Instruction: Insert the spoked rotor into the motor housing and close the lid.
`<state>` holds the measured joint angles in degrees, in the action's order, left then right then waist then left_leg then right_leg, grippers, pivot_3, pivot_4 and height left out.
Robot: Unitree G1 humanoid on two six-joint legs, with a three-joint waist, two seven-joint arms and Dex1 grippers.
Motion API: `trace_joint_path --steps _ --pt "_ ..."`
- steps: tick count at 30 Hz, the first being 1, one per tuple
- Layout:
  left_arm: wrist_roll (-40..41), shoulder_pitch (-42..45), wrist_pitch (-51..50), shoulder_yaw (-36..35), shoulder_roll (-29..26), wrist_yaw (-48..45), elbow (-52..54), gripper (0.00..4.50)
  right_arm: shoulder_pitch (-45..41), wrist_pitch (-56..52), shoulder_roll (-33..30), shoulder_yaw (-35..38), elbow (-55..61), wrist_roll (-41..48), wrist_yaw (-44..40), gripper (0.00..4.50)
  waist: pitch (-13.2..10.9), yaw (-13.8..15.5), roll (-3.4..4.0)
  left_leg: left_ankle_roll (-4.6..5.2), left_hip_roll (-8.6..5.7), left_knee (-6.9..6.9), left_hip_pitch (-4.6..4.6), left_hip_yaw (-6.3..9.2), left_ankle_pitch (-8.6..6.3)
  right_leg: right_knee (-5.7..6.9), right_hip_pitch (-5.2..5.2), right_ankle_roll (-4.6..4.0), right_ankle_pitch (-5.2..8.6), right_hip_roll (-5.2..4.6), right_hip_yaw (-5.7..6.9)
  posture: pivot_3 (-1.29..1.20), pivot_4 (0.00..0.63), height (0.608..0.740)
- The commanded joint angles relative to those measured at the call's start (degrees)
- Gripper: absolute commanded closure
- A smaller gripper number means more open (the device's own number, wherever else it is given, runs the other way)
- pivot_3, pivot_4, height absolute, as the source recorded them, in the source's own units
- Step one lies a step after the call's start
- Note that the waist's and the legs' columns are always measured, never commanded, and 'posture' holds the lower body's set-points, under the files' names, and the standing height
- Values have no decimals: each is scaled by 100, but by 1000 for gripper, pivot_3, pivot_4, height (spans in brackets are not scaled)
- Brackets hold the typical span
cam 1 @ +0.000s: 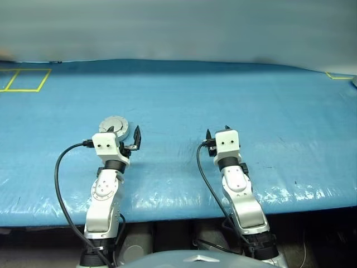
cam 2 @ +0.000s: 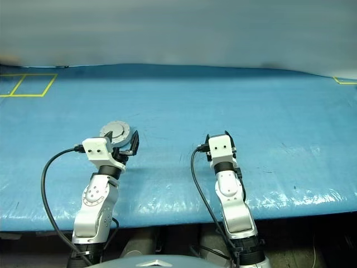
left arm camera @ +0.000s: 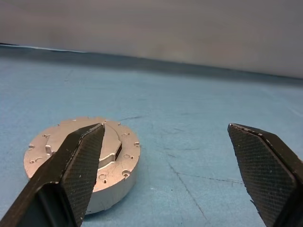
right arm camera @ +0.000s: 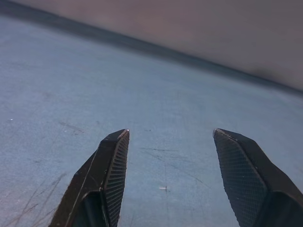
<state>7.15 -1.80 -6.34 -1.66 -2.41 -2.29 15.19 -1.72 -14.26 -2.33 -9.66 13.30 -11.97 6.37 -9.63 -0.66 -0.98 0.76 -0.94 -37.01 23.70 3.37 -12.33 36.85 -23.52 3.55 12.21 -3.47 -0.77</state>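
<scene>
The motor housing [cam 1: 114,123] is a short silver cylinder lying on the blue table [cam 1: 234,100], left of centre. The lid [left arm camera: 118,142] lies flat on top of it, pale side up. My left gripper [left arm camera: 165,132] is open and level just in front of the housing; its left finger [left arm camera: 80,161] overlaps the housing's near edge, and the gap between the fingers lies to the housing's right. My right gripper [right arm camera: 170,135] is open over bare table further right, with nothing between its fingers. The spoked rotor is out of view.
Yellow tape squares [cam 1: 25,80] mark the far left of the table, and a yellow corner mark [cam 1: 337,75] the far right. The table's front edge [cam 1: 184,215] runs well below both wrists. A black cable [cam 1: 58,184] loops off the left wrist.
</scene>
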Motion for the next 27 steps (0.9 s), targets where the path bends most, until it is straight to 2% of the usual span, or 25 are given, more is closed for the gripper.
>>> trace_joint_path --steps 1,16,27 --pt "-55 201 168 -84 30 84 17 61 -172 209 70 55 24 -63 78 1526 0 0 0 0 0 -1 0 0 0 0 0 0 0 0 0 0 150 740" --pt "-31 304 98 -406 -64 211 -2 61 -164 279 311 -48 -42 -117 84 1526 0 -2 0 0 0 -2 -1 0 1 1 2 0 -1 1 -1 0 150 740" --pt "-175 182 156 -276 -13 242 123 61 -154 260 352 14 -60 -80 -27 1526 1 -2 1 0 0 0 -1 0 1 2 1 -1 -2 2 0 0 150 740"
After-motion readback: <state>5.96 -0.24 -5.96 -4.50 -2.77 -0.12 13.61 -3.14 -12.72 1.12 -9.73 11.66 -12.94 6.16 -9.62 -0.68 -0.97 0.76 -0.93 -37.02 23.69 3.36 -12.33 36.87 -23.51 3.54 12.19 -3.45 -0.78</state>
